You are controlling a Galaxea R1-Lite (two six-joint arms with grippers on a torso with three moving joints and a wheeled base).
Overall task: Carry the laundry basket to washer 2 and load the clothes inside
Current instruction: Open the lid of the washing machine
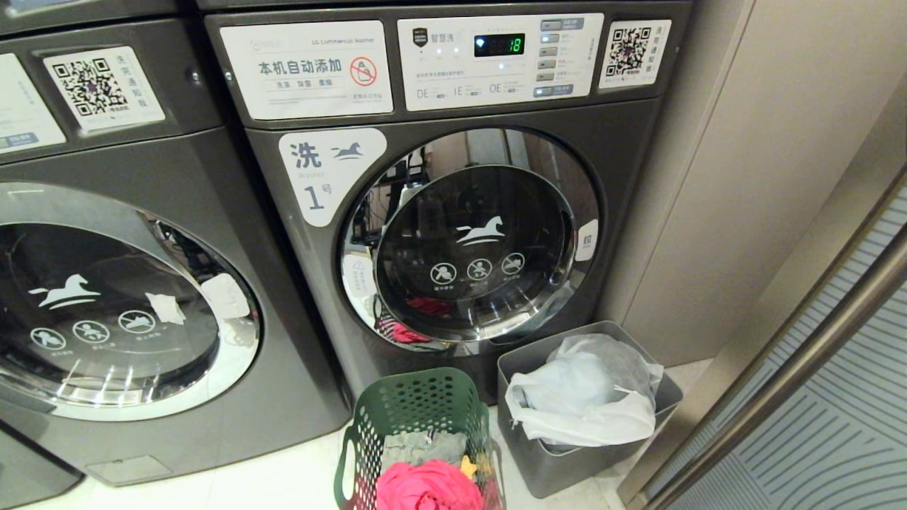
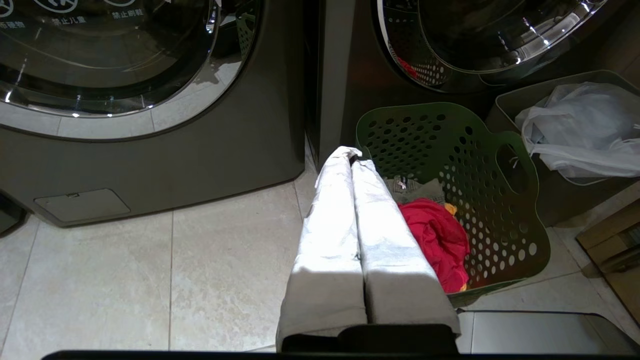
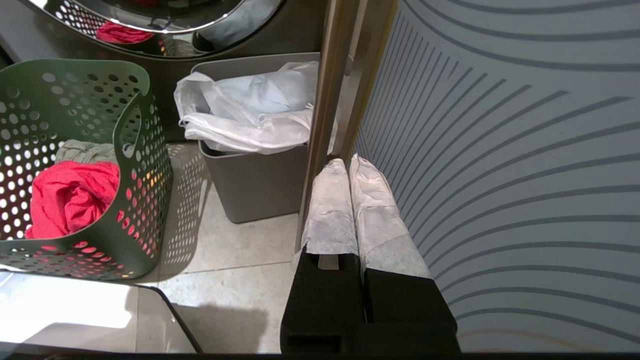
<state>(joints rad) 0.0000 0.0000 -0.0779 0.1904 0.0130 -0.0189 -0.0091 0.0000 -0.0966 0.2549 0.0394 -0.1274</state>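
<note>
The dark green laundry basket [image 1: 418, 411] [image 2: 450, 145] [image 3: 135, 150] stands on the tiled floor before the washer labelled 1 [image 1: 319, 177]. In it lie the clothes: a pink-red garment [image 1: 425, 485] [image 2: 435, 235] [image 3: 70, 195], a grey-green one [image 1: 418, 446] [image 2: 415, 187] and a small yellow cloth [image 1: 468, 466]. No washer marked 2 shows; the washer on the left [image 1: 106, 304] has no number in view. My left gripper [image 2: 352, 155] hangs shut and empty beside the basket's left rim. My right gripper [image 3: 347, 162] is shut and empty, off to the basket's right near a door frame.
A grey bin [image 1: 560, 467] [image 3: 250, 190] with a white bag [image 1: 588, 397] stands right of the basket. A metal-framed striped glass door [image 1: 815, 340] [image 3: 500, 150] closes the right side. Both washer doors are closed. Open tile floor [image 2: 150, 280] lies left of the basket.
</note>
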